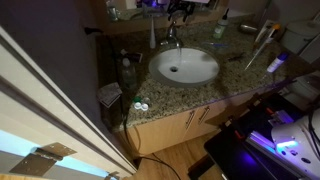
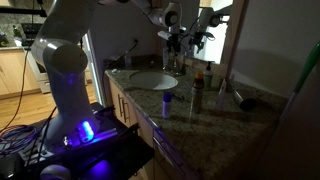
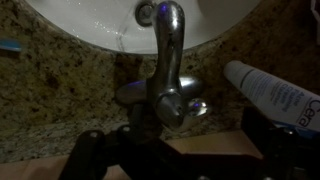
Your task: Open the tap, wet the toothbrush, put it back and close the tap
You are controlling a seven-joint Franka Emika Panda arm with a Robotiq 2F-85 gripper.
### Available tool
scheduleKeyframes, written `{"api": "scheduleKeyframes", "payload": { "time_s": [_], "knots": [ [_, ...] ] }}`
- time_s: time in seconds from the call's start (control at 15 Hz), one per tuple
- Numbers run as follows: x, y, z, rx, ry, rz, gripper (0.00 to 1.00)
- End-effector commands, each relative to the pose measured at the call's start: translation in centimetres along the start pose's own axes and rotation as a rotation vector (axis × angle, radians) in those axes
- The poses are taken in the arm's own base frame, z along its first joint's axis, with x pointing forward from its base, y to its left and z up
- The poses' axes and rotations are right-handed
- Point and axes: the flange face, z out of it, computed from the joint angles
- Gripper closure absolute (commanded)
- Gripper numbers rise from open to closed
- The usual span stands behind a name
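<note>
End effector [image 3: 180, 148] was wide open with nothing in it, hanging just above the tap [image 3: 168, 72]. In my wrist view the jaws stood either side of the lever, and I saw no contact. Tap sat at the rim of the white basin [image 1: 186, 68] on the granite surface [image 1: 240, 76], with a white tube [image 3: 272, 95] standing just beside it.
</note>
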Motion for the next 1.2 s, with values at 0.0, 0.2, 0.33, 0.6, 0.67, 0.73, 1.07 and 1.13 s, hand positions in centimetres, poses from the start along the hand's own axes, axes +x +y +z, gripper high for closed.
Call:
{"api": "scheduleKeyframes", "payload": {
  "time_s": [0.0,0.2,0.33,0.6,0.67,0.73,1.07,1.13],
  "knots": [
    [0.0,-0.1,0.3,-0.002,-0.004,0.001,0.0],
    [-0.1,-0.1,0.7,-0.003,-0.009,0.002,0.0],
    [-0.2,0.0,1.5,-0.008,-0.03,-0.009,0.25],
    [0.1,-0.4,1.6,0.005,-0.007,-0.019,0.48],
    [0.1,-0.4,1.6,0.006,-0.004,-0.02,0.54],
    [0.0,-0.5,1.6,0.006,-0.002,-0.023,0.62],
    [0.0,-0.7,1.6,0.003,0.009,-0.024,0.95],
    [0.0,-0.7,1.6,0.002,0.008,-0.022,0.93]
  ]
}}
